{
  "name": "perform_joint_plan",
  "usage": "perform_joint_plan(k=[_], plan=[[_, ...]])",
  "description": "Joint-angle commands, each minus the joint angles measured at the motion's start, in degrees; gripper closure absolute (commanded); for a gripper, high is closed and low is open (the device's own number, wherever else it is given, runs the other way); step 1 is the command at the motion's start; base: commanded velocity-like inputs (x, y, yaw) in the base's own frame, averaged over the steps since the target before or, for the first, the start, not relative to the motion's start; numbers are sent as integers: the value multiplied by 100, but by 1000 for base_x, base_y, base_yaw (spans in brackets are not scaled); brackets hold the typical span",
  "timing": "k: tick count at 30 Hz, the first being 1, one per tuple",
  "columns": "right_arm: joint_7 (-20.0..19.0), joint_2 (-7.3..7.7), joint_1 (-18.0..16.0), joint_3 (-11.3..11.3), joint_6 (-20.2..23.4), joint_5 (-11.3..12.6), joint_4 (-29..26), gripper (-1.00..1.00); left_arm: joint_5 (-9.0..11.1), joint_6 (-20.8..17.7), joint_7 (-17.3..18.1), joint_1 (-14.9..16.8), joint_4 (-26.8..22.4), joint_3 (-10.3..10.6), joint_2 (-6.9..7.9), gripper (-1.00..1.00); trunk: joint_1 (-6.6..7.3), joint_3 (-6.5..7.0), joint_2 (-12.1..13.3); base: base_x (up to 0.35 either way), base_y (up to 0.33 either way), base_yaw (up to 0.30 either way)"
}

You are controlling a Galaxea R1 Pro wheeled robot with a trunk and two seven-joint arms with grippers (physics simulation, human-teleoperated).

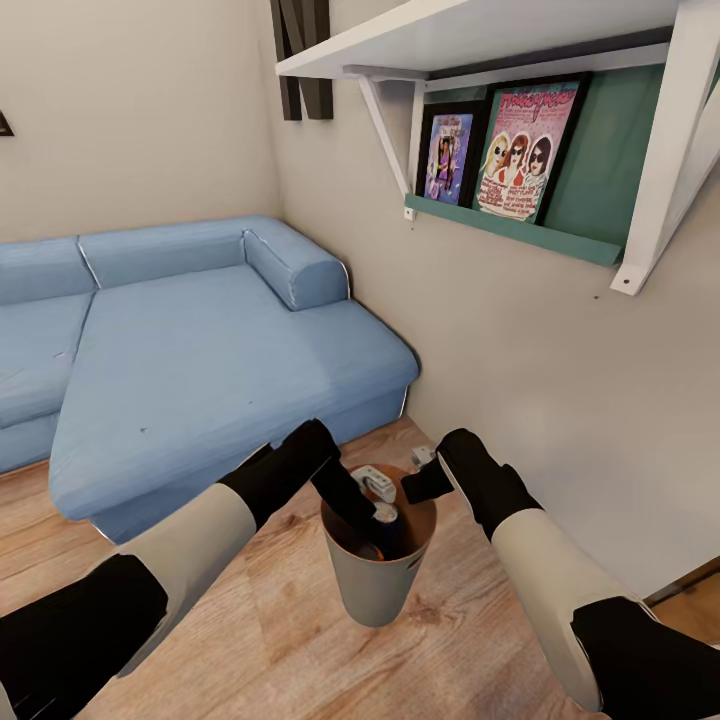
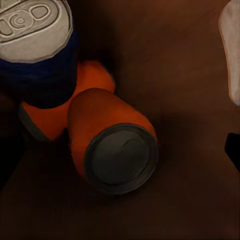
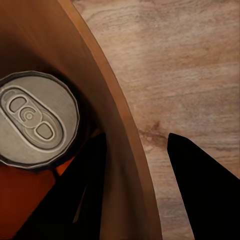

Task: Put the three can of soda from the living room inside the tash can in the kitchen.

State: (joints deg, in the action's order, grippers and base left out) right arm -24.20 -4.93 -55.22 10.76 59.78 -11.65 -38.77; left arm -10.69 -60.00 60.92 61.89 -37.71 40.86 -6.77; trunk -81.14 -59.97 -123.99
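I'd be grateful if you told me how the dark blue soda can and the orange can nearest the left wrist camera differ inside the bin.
The dark blue can is blue-walled, while the orange can is orange. The blue can shows its pull-tab top; the orange can shows a plain grey end. The blue can overlaps another orange can; the nearer orange can lies tilted beside them. Both have grey ends and sit in the trash can.

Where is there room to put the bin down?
Bare wood floor lies in front of the sofa, between the arms, and beside the wall. The sofa seat is bare too. Inside the bin it is crowded: cans and the left end effector are packed in.
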Motion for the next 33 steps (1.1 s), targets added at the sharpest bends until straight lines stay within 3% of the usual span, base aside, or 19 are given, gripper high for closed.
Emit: perform_joint_plan(k=[1, 5, 8, 10, 12, 14, 15, 16, 17, 18, 19, 20, 21, 23, 25, 27, 29, 31, 33], plan=[[3, 0, -2, -3, 22, 137, 0, 100, 14, 0, 3, -1, -33, -14, 22, -100, 0, 1, 0, 0, 0, 0], [3, 3, 1, -13, 22, 139, 0, 100, 52, 0, 38, -1, -231, -55, 47, -100, 0, 1, 0, 0, 0, 0], [3, 8, 2, -25, 22, 143, 0, 100, 125, 97, 62, -21, -1000, -270, 294, -100, 0, 1, 0, 0, 0, 0], [3, 9, 2, -28, 22, 145, 1, 100, 229, 119, 87, -118, -1637, -753, 658, -100, 0, 1, 0, 0, 0, 0], [3, 22, 2, -30, 22, 145, 1, 100, 374, 93, 313, -719, -3236, -1876, 1306, -100, 0, 1, 0, 0, 0, 0], [3, 32, 2, -30, 22, 146, 1, 100, 317, 62, 326, -1001, -3764, -2087, 1571, -100, 0, 1, 0, 0, 0, 0], [3, 46, 2, -30, 22, 147, 1, 100, 230, 41, 264, -1310, -4184, -2280, 1925, -100, 0, 1, 0, 0, 0, 0], [3, 51, 2, -30, 22, 149, 1, 100, 214, 48, 227, -1424, -4279, -2380, 2046, -100, 0, 1, 0, 0, 0, 0], [3, 60, 3, -27, 22, 149, 1, 100, 189, 73, 124, -1684, -4418, -2660, 2252, -100, 0, 1, 0, 0, 0, 0], [3, 64, 3, -26, 22, 150, 1, 100, 181, 96, 64, -1835, -4468, -2838, 2327, -100, 0, 1, 0, 0, 0, 0], [3, 75, 6, -26, 22, 152, 4, 100, 168, 224, -57, -2180, -4536, -3257, 2432, -100, 0, 1, 0, 0, 0, 0], [2, 85, 9, -27, 22, 152, 5, 100, 164, 344, -123, -2370, -4562, -3491, 2459, -100, 0, 1, 0, 0, 0, 0], [-6, 124, 18, -39, 22, 160, 4, 100, 168, 736, -378, -2846, -4602, -4086, 2447, -100, 0, 1, 0, 0, 0, 0], [-17, 170, 25, -71, 22, 167, 3, 100, 185, 1136, -723, -3345, -4635, -4675, 2338, -100, 0, 1, 0, 0, 0, 0], [-42, 256, 36, -225, 22, 180, -3, 100, 197, 2096, -1422, -4253, -4644, -5693, 1864, -100, 0, 1, 0, 0, 0, 0], [-53, 291, 39, -312, 22, 180, -5, 100, 186, 2748, -1642, -4571, -4612, -6118, 1609, -100, 0, 1, 0, 0, 0, 0], [-73, 356, 44, -416, 22, 181, -14, 100, 174, 3865, -1869, -4941, -4374, -6673, 1250, -100, -43, -35, -80, 0, 0, 0], [-80, 385, 45, -466, 22, 181, -49, 100, 186, 4374, -1955, -5129, -4167, -6907, 1099, -100, -87, -71, -161, 0, 0, 0], [-84, 395, 46, -485, 22, 178, -68, 100, 183, 4552, -1981, -5199, -4080, -6987, 1046, -100, -131, -107, -241, 0, 0, 0]])
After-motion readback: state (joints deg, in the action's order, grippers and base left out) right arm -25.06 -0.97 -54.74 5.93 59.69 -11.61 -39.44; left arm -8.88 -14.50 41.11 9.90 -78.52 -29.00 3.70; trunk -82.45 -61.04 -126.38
